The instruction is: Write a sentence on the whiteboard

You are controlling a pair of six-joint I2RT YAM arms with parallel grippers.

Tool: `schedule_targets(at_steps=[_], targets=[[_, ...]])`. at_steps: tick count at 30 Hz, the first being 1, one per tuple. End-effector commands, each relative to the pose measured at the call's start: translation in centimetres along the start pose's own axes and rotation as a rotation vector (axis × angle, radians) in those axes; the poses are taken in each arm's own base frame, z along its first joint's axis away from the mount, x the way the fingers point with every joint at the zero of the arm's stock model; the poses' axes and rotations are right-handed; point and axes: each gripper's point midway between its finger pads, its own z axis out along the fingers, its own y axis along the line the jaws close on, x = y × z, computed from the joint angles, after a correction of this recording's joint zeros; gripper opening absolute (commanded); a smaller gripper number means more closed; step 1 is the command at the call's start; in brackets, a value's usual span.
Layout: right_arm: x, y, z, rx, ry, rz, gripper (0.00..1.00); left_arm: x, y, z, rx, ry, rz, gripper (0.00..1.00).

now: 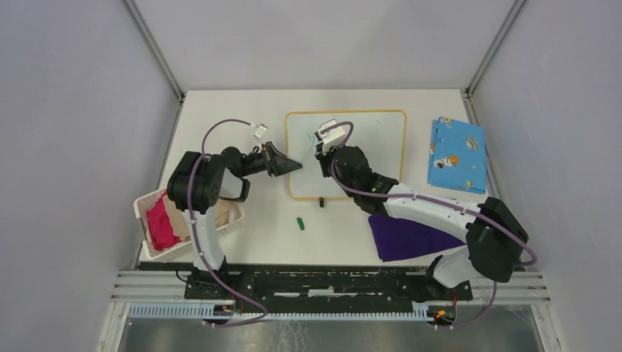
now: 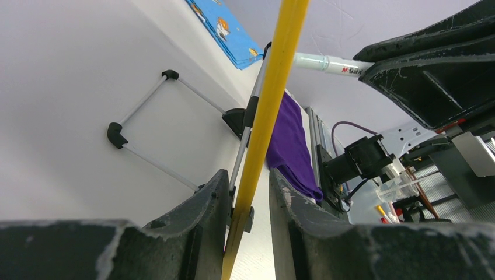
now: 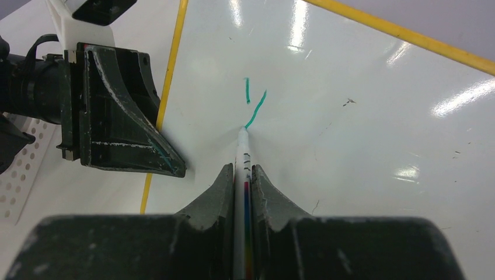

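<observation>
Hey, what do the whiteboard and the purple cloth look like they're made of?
Whiteboard: smooth, glossy white surface, probably coated board or plastic, judging by the sharp light reflections; yellow rim looks plastic. Purple cloth: soft matte fabric, it seems, lying limp with no shine.

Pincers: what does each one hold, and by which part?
Right pincer holds the marker by its barrel; left pincer clamps the whiteboard at its yellow edge.
</observation>
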Motion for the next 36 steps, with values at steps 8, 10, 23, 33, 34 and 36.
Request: schedule_targets(at_steps=[8, 10, 23, 33, 34, 36], targets=[[-0.7, 2.0, -0.1, -0.078, -0.021, 0.029, 0.0, -2.0, -2.4, 0.3, 0.086, -0.048, 0.185, 0.34], [-1.0, 2.5, 0.1, -0.086, -0.025, 0.029, 0.0, -2.0, -2.4, 0.3, 0.086, -0.047, 0.184, 0.33], [-4.0, 3.1, -0.8, -0.109, -0.09, 0.066, 0.0, -2.0, -2.3, 0.3, 0.085, -0.048, 0.178, 0.31], [-5.9, -2.3, -2.4, 0.051, -0.145, 0.067, 0.0, -2.0, -2.4, 0.3, 0.085, -0.049, 0.179, 0.3], [-6.0, -2.4, -2.3, 0.052, -0.143, 0.067, 0.0, -2.0, -2.4, 0.3, 0.085, -0.049, 0.178, 0.3], [-6.0, -2.5, -2.1, 0.05, -0.144, 0.069, 0.0, -2.0, -2.4, 0.3, 0.086, -0.049, 0.179, 0.3]])
